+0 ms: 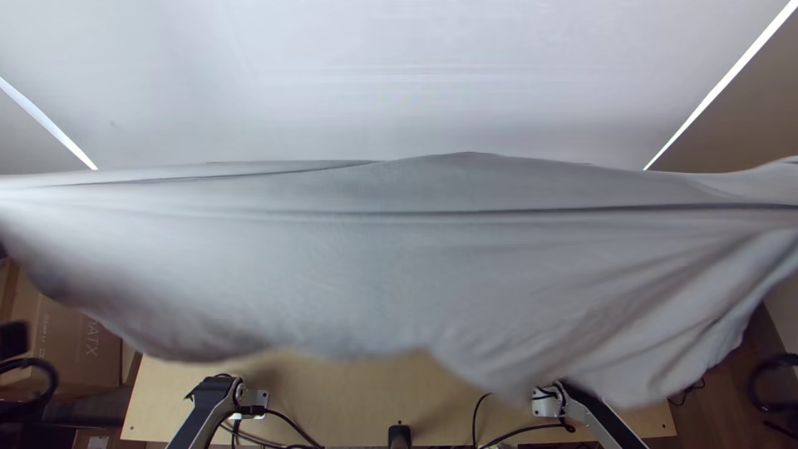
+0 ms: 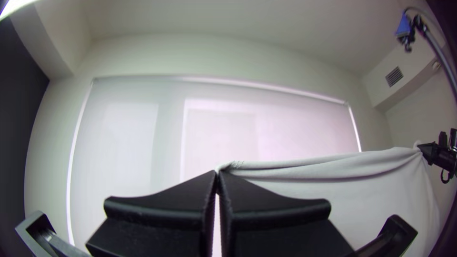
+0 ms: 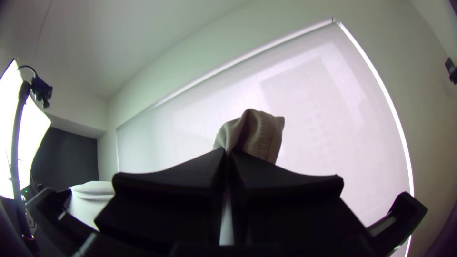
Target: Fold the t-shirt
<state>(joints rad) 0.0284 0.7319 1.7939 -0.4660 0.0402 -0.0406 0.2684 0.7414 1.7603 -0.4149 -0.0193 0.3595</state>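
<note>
The shirt is up in the air over the counter, pulled taut between the two hands along its upper edge. In the top view it runs from one side to the other, with long creases across it and slanting folds toward the right side. Its lower part hangs loose, the bottom edge uneven and blurred, and it hides most of the counter; a strip at the near side shows below it.

The left hand is clenched on a gathered bit of the shirt, its tips meeting. From there the cloth stretches away in the left wrist view, in a few lengthwise folds, to the other hand. The right hand is clenched too, grasping a puckered bit with a line of stitching, which stands up past the fingertips.

On the counter's near side are the bases of the left arm and the right arm, with black cables lying between them and a small black post near the middle. A box is beyond the counter's left side. A big pale blind covers much of the wall, and a bright lamp stands off to one side.
</note>
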